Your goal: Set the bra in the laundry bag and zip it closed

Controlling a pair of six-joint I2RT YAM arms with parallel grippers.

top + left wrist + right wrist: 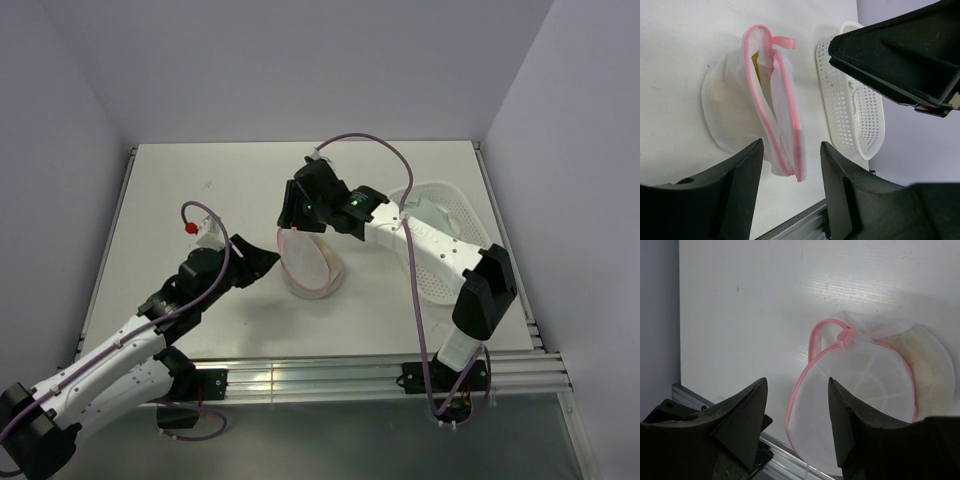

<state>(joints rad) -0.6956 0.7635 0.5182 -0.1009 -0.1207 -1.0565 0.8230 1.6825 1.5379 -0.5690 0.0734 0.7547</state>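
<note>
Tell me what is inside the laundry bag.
The yellow bra shows through the bag mesh and at a rim gap; the rest is veiled, shape unclear.

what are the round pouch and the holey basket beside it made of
The laundry bag looks like soft white mesh fabric, see-through, its fine weave and slack folds showing; its zipper rim seems a matte pink fabric tape. The basket is probably rigid white plastic: smooth, with even rows of holes.

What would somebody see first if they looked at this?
The round white laundry bag with its bright pink rim stands out mid-table, and a bit of the yellow bra peeks from its opening. The right gripper hovers open close over it, and a white holey basket sits to the right.
</note>
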